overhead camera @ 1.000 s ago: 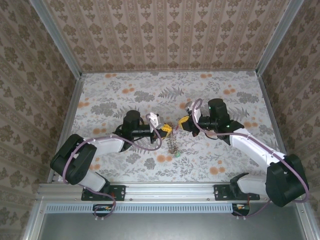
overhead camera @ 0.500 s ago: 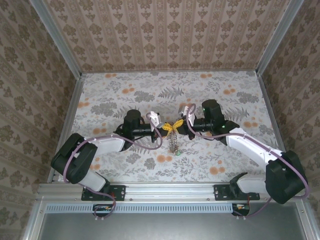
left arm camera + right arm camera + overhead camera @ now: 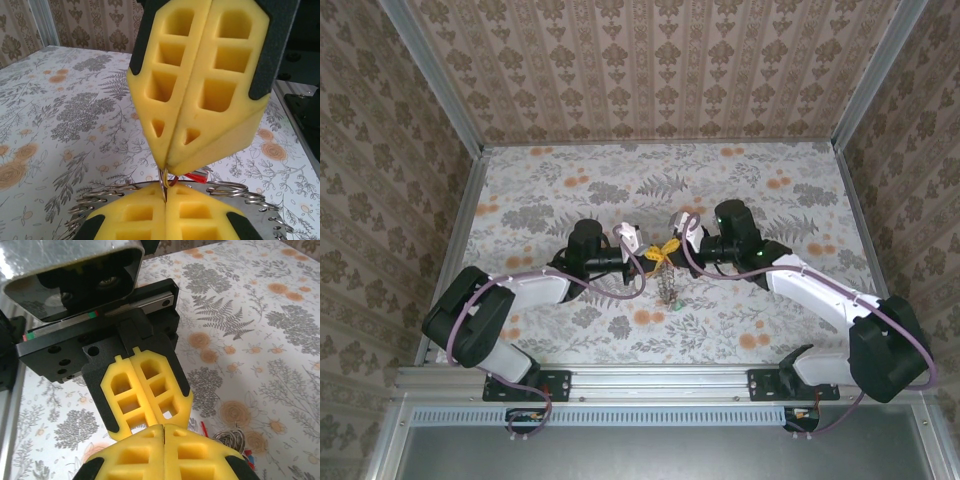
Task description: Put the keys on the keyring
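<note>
Right now my left gripper [image 3: 653,258] and right gripper [image 3: 673,248] are both clamped shut, tips touching, the left seemingly pinching a sliver of keyring [image 3: 120,187] wire, with the keys [image 3: 668,290] strung just below toward my bases, equally near both arms.

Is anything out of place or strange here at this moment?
Nothing is spilled or damaged. One oddity: the left gripper and right gripper, both shut, meet tip to tip and seem to pinch the same keyring, with the keys dangling beneath.
</note>
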### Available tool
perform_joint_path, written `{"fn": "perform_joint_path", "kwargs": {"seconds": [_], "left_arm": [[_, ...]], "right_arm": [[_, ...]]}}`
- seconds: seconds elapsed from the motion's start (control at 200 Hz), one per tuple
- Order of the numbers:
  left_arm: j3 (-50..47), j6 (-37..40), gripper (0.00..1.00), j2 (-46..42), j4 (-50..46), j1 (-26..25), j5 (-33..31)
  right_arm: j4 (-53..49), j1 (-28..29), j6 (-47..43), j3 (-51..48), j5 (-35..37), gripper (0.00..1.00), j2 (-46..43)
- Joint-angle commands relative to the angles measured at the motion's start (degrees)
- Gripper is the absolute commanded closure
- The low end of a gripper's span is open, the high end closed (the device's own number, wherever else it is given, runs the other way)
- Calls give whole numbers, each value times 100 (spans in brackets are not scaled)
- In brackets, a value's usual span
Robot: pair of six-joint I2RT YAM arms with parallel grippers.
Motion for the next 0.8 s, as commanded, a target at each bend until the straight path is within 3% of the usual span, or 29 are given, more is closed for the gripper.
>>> {"fn": "perform_joint_path", "kwargs": {"seconds": [0.0, 0.265, 0.57, 0.795], "left_arm": [[206, 41, 100, -153, 258, -41, 234], [205, 87, 100, -115, 342, -54, 227], [138, 72, 100, -87, 548, -76, 111], [196, 113, 100, -48, 557, -116, 133]], "right_arm": [[110, 12, -132, 12, 861, 98, -119], [41, 78, 50, 40, 1552, 98, -179], [-404, 146, 102, 166, 1849, 97, -161], [-548, 515, -52, 254, 2825, 97, -57]]}}
